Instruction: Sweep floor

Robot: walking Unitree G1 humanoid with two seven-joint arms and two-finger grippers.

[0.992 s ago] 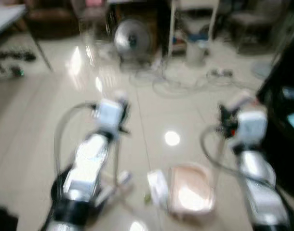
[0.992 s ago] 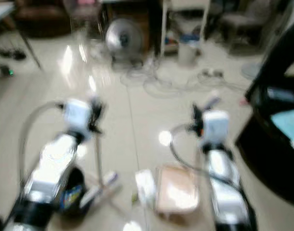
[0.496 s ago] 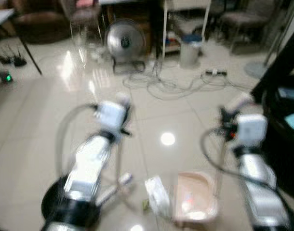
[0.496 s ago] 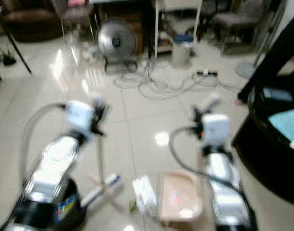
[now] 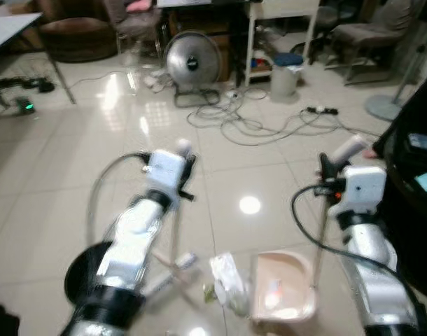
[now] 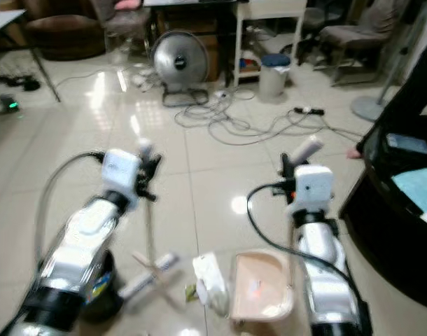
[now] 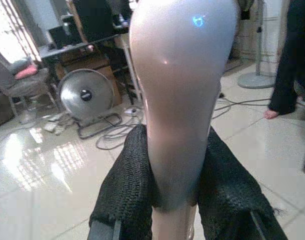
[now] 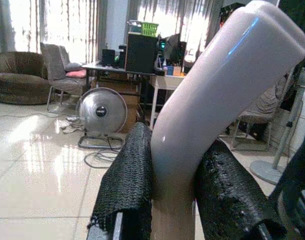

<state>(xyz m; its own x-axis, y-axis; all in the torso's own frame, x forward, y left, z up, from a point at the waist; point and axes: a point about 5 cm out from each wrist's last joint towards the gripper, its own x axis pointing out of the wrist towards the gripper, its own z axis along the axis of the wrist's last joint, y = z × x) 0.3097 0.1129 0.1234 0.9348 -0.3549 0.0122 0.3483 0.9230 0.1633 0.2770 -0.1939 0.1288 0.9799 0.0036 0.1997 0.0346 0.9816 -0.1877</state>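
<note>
- One dark sofa (image 5: 77, 36) stands at the far left of the room, with a grey table (image 5: 10, 29) edge nearer the robot and a small device with a green light (image 5: 26, 106) on the floor beside tangled black leads.
- One broom (image 6: 149, 241): its thin pole drops from the left gripper (image 7: 167, 165) to the floor, where the head lies beside the scrap pile. In the left wrist view the two black fingers (image 7: 125, 192) press on both sides of the pale handle top, so this claw is clamped on the broom.
- One round silver floor fan (image 5: 192, 61) sits at the back; a dark label marks its hub, but the writing is too small to read.
- One pile of rubbish (image 5: 227, 281), white crumpled paper with a green scrap, lies on the tiles touching the left edge of the dustpan.
- One pale pink dustpan (image 5: 283, 294) rests flat on the floor between the two arms.
- One loose heap of cables (image 5: 262, 119) spreads across the floor, ending at a power strip (image 5: 320, 110).
- One grey bin (image 5: 285, 78) stands near a white shelf unit (image 5: 280, 28).
- The right gripper (image 8: 172, 170) is closed on the dustpan's white upright handle (image 6: 306, 150), a finger on each side.
- The floor (image 5: 73, 161) is glossy cream tile with bright ceiling-light reflections.
- One chair (image 5: 371, 35) and a round stand base (image 5: 381, 106) sit far right, near a person's dark trouser leg (image 7: 297, 50) and bare foot.
</note>
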